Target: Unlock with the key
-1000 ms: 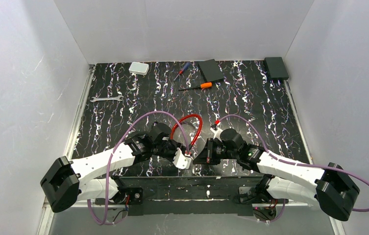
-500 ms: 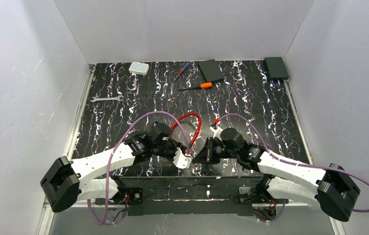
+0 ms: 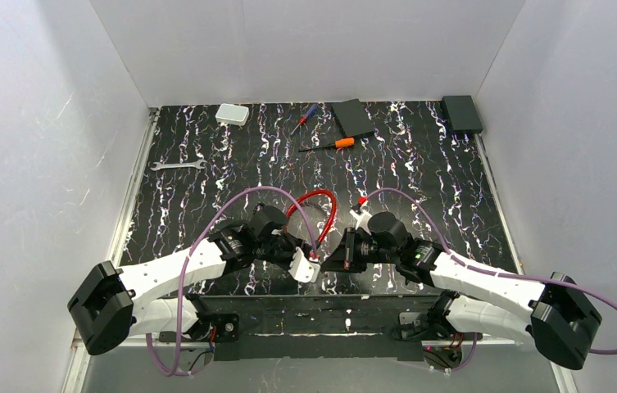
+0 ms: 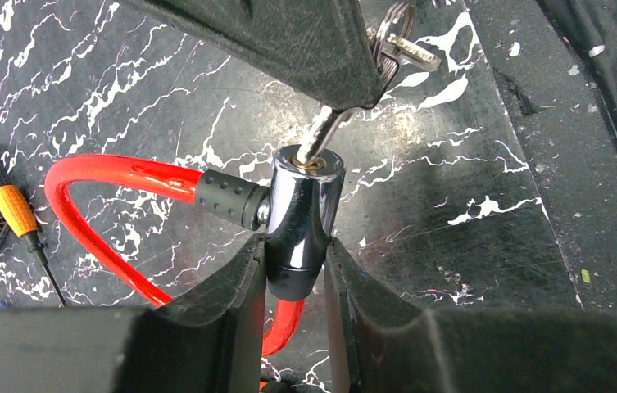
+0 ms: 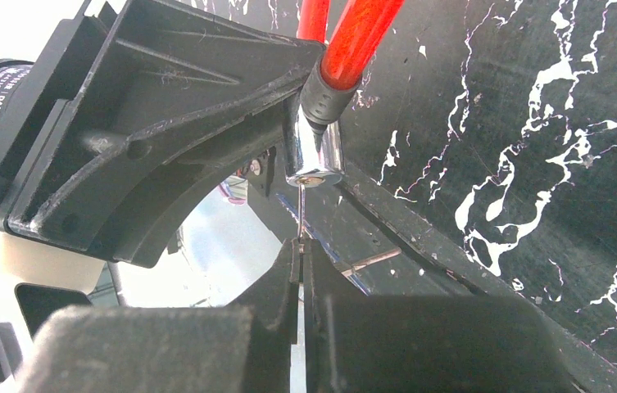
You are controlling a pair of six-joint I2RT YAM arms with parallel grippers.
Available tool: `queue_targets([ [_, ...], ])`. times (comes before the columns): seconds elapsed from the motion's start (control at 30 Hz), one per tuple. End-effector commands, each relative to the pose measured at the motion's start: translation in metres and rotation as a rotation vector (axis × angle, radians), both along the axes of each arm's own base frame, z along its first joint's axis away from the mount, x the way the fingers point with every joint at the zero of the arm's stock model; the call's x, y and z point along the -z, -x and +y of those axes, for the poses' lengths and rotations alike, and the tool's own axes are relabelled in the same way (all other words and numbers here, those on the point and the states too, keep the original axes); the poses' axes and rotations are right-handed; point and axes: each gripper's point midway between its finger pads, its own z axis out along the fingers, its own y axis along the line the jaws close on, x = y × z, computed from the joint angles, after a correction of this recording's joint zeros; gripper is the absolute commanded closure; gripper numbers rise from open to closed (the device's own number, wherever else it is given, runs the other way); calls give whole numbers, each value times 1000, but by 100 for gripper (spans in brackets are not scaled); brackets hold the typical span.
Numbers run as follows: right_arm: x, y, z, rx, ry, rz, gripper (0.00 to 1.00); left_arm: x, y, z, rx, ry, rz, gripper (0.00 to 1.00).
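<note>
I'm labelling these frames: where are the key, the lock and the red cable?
key (image 4: 321, 135): left wrist view, metal blade.
lock (image 4: 298, 225): left wrist view, chrome barrel.
red cable (image 4: 116, 174): left wrist view, upper bend.

Right hand (image 5: 301, 247) pinching key (image 5: 300, 210), tip in lock (image 5: 315, 154)

The key (image 4: 322, 135) sits in the lock barrel (image 4: 298, 217), inside the left end effector (image 4: 295, 252).
</note>
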Motion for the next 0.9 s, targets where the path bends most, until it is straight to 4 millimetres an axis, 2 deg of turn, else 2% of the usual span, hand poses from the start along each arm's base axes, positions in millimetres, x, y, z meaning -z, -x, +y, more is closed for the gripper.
queue_targets([
  [0.0,-23,-10,13,-1,-61,-61,99,-13,2,-9,39,54,-28,100],
  [0.87,-27,-10,21,-18,-101,-48,99,-17,9,-9,95,70,-45,100],
])
